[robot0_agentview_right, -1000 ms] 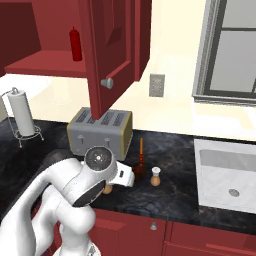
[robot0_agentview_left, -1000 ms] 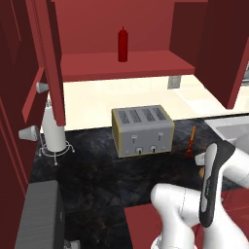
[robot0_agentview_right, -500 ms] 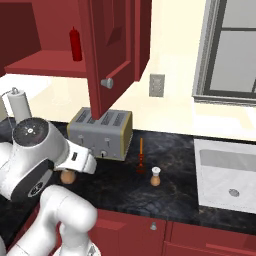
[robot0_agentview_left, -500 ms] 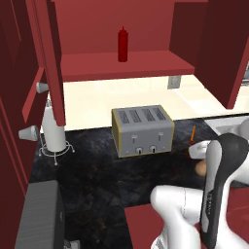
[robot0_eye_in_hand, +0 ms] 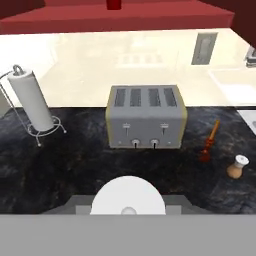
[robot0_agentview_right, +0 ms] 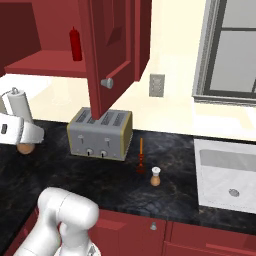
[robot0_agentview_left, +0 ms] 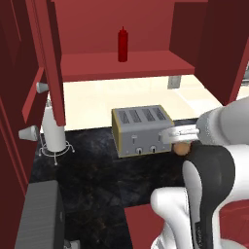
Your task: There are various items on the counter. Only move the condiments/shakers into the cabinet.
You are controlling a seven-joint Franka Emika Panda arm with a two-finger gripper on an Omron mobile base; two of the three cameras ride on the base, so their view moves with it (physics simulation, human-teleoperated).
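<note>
At the left of the hand view stands a paper towel holder [robot0_eye_in_hand: 30, 105] on the black counter [robot0_eye_in_hand: 75, 170]. It lies close to any leftward swing, so the arm does best to climb before it turns.

In the left base view the dark red squeeze bottle [robot0_agentview_left: 122, 44] is already on the cabinet shelf [robot0_agentview_left: 146, 65], at upper centre. The free shelf surface to either side of it is where the next item should land, well apart from the bottle so it is not tipped.

The grey four-slot toaster [robot0_agentview_left: 141, 130] sits in the middle, directly below the shelf front. The gripper [robot0_agentview_left: 181, 142] hovers just right of it. A tan shaker [robot0_agentview_right: 25, 148] hangs under the hand and its pale round top rises at the bottom centre of the hand view, so the jaws appear clenched on it, though the fingers themselves are hidden.

The step in hand looks like the carry up to the shelf. The shaker should stay upright, rise above the shelf edge, pass between the open cabinet doors [robot0_agentview_right: 107, 55], and go in level.

Toward the right of the right base view, the orange-red utensil [robot0_agentview_right: 141, 156] stays put. The second shaker [robot0_agentview_right: 156, 176] just beside it waits on the counter.
</note>
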